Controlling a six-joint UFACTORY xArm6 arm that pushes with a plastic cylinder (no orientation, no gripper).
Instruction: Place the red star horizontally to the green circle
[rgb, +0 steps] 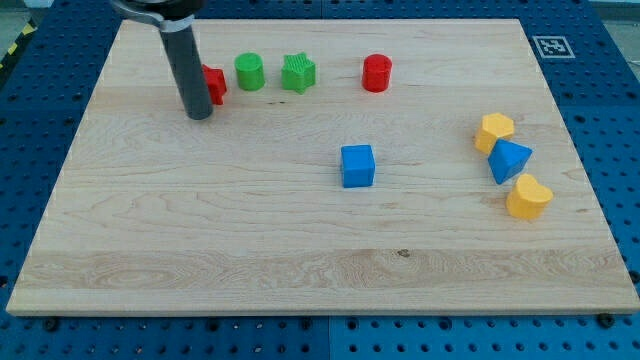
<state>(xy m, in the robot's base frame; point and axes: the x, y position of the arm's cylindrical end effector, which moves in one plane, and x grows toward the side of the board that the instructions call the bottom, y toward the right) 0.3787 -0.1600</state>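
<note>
The red star (215, 83) lies near the view's top left, partly hidden behind my rod. The green circle (250, 72) stands just to its right, a small gap between them, at nearly the same height in the view. My tip (199, 114) rests on the board at the star's lower left edge, touching or almost touching it.
A green star (298, 72) sits right of the green circle, and a red cylinder (377, 73) further right. A blue cube (357, 166) is near the middle. At the view's right are a yellow hexagon (494, 131), a blue triangle (510, 161) and a yellow heart (528, 197). The wooden board (200, 250) bears them all.
</note>
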